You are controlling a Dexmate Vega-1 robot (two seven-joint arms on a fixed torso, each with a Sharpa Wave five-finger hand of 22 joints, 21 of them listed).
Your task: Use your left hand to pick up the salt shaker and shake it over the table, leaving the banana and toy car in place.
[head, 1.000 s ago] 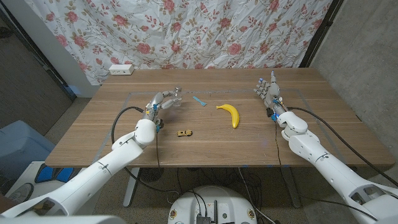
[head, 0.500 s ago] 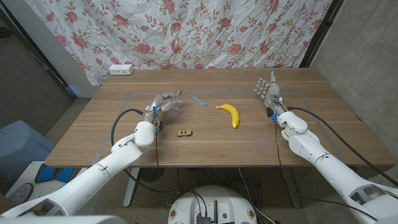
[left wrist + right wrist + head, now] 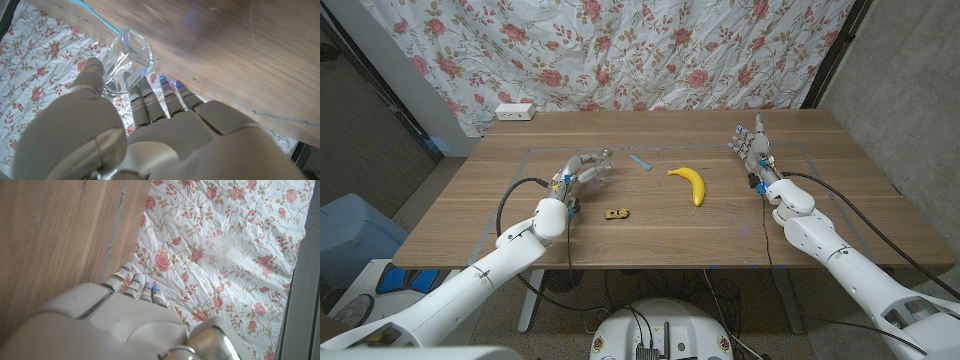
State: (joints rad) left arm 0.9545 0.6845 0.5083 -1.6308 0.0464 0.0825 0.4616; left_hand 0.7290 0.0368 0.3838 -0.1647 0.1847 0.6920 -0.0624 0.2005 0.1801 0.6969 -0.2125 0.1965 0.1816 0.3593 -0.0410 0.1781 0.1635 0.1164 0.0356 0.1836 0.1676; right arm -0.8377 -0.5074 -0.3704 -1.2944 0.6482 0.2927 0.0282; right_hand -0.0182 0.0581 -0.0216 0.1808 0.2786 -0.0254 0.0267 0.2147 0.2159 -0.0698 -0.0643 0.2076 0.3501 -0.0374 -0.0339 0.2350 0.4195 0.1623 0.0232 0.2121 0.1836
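Gripping clear salt shaker, left hand, contents indiscernible

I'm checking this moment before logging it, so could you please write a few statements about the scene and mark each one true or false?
1. The left robot hand holds the clear salt shaker. True.
2. The banana lies between the toy car and the right robot hand. True.
3. The right robot hand grips the banana. False: it holds nothing and stays apart from the banana.
4. The toy car sits on top of the banana. False: it rests on the wooden table, apart from it.
5. A white power strip lies at the table's far edge. True.
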